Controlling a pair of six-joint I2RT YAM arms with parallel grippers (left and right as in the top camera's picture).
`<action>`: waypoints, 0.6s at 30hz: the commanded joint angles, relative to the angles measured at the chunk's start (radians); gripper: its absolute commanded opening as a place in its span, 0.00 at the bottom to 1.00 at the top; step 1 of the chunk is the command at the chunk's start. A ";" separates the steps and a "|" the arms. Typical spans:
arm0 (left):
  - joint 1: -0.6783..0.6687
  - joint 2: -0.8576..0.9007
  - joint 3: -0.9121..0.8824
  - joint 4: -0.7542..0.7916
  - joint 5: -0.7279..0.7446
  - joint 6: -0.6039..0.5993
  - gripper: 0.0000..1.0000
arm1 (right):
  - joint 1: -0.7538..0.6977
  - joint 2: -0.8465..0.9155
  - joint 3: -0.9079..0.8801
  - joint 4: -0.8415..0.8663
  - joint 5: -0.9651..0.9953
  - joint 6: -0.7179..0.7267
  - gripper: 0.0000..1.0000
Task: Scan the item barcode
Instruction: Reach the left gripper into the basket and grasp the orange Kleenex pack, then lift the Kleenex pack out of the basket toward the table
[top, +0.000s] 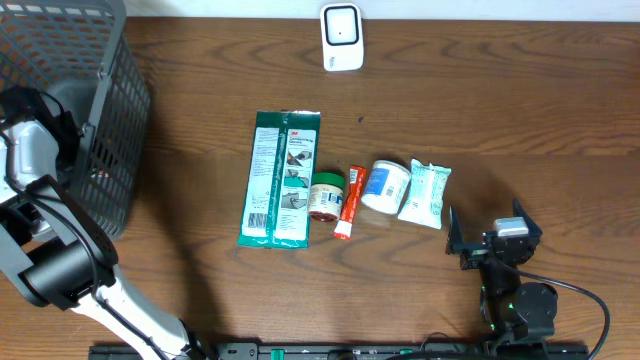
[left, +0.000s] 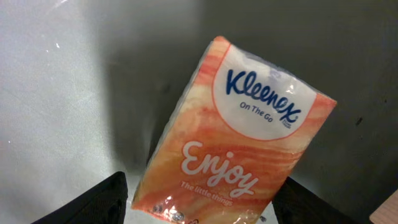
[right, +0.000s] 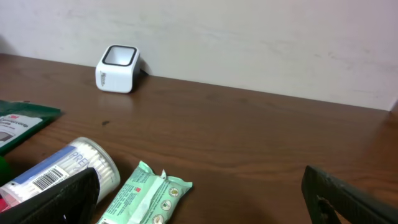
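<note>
Orange Kleenex pack (left: 233, 134), marked "On The Go", sits between spread left fingers (left: 93, 202); right fingers (right: 354, 196) apart.

A row of goods blocks mid-frame: a flat green plastic packet (top: 281, 178), a small green-lidded jar (top: 326, 196), a red tube (top: 349, 202), a white round tub (top: 385, 186) and a pale green wipes pouch (top: 426, 194), lying nearly edge to edge. The bare brown wooden counter (top: 500, 100) lies open between that row and the white box-shaped scanner (top: 342, 38) at top centre, and across the right side. A dark mesh basket (top: 130, 100) walls off the upper left.
</note>
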 joint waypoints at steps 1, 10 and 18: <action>0.002 0.013 -0.003 0.006 -0.016 0.016 0.63 | 0.005 -0.005 -0.001 -0.004 0.002 -0.006 0.99; 0.002 0.013 -0.003 0.022 0.000 0.009 0.37 | 0.005 -0.004 -0.001 -0.004 0.002 -0.006 0.99; 0.005 -0.065 0.113 -0.013 -0.005 -0.045 0.25 | 0.005 -0.004 -0.001 -0.004 0.002 -0.006 0.99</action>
